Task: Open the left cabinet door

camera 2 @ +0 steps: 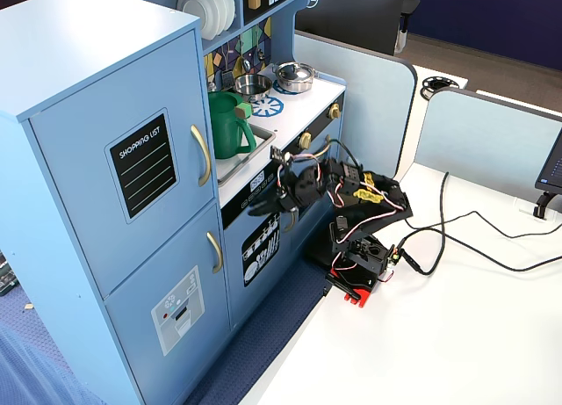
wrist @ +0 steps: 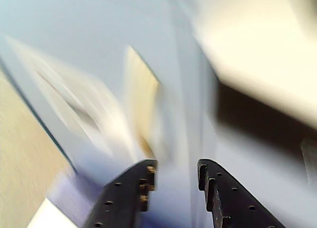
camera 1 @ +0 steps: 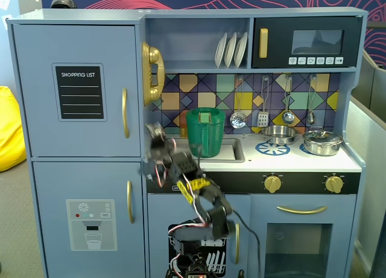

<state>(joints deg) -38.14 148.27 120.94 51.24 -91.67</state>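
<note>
At the far left of the toy kitchen [camera 1: 362, 61], as a fixed view shows it, the left cabinet door [camera 1: 77, 90] is seen filling the upper part of the tall fridge column, above the lower door [camera 1: 84, 221] with the dispenser panel. It is still shut flush against its frame in both fixed views, so the opening itself is judged not yet begun; only an approach appears under way, and reaching, grasping and pulling are all left. The door's face is turned outward toward the arm, and its long axis is upright. Its chalkboard panel [camera 1: 79, 92] is set about midway across, and the gold bar handle [camera 1: 125, 113] is mounted vertically near the right edge. The gripper [camera 2: 266, 205] is held in front of the counter, below and right of that handle and apart from it. In the blurred wrist view its jaws are parted and nothing is held between them.
</note>
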